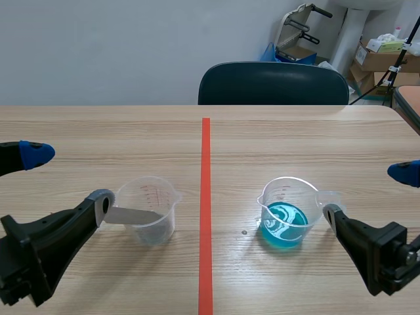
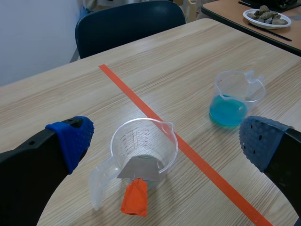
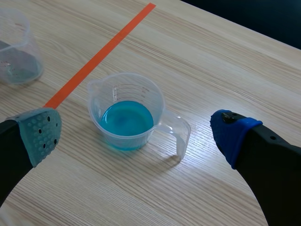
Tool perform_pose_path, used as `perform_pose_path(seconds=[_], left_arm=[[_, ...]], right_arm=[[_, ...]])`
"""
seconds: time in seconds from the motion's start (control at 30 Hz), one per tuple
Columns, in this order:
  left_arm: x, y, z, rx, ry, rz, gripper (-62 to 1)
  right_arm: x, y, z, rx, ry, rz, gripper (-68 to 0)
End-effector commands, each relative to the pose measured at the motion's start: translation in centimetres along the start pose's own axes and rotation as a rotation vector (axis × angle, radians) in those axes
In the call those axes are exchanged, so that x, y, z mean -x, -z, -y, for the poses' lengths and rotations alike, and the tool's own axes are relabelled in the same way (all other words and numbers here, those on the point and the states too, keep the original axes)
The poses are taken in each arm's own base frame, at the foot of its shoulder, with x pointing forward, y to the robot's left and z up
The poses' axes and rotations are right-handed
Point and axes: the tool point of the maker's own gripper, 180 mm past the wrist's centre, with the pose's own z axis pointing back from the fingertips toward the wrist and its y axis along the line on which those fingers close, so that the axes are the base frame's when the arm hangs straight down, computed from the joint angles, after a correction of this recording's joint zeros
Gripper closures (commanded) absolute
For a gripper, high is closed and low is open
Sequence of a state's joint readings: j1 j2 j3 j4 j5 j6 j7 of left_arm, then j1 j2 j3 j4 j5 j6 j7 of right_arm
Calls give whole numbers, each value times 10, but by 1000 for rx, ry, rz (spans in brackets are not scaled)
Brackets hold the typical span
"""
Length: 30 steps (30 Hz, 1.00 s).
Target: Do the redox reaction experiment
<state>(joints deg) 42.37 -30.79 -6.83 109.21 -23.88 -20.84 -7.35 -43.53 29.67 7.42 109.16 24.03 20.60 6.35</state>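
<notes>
Evidently found neither gripper holding anything. Recorded left gripper (image 1: 69, 177) spread wide, fingers to the left of a clear cup (image 1: 161, 197) on the desk (image 1: 295, 138), left of the tape line (image 1: 205, 197) and nearer the desk's near edge than its far one. Noted a grey metal sheet (image 1: 131, 215) leaning in that cup, long axis running from the cup's floor up over the rim toward the left gripper, outer end carrying an orange tab (image 2: 135, 197). Could not settle from the scene view: lower finger pad (image 1: 102, 199) touching the sheet's end, or merely just beside it. Judged the sheet to be the piece for dipping, and the left arm much the nearer to it.

Recorded right gripper (image 1: 367, 194) likewise spread, to the right of a second cup (image 1: 289, 197) holding blue liquid (image 3: 127, 117), right of the tape line, roughly level with the first cup and well apart from it. Noted its handle (image 3: 178, 136) pointing toward the right gripper and the desk's right edge.

Judged the coming move to turn on pinching the sheet's near end and lifting along its axis, clear of the rim, then across the tape line. Marked both cup rims as the likely snags. Noted a dark chair (image 1: 272, 82) beyond the desk's far edge, out of the way.
</notes>
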Motion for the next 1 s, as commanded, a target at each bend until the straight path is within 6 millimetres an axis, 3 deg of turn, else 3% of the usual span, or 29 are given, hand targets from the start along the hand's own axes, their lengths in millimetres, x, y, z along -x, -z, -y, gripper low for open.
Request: perform_pose_path(seconds=[0.0,0.53,0.97], left_arm=[[-9,0,2,0,-2,33,-623],[-6,-2,3,-3,-13,19,-623],[12,-37,-3,-194,-94,-128,-623]], right_arm=[[-18,2,1,-2,-8,70,-679],[-18,2,1,-2,-8,70,-679],[-18,2,1,-2,-9,71,-679]])
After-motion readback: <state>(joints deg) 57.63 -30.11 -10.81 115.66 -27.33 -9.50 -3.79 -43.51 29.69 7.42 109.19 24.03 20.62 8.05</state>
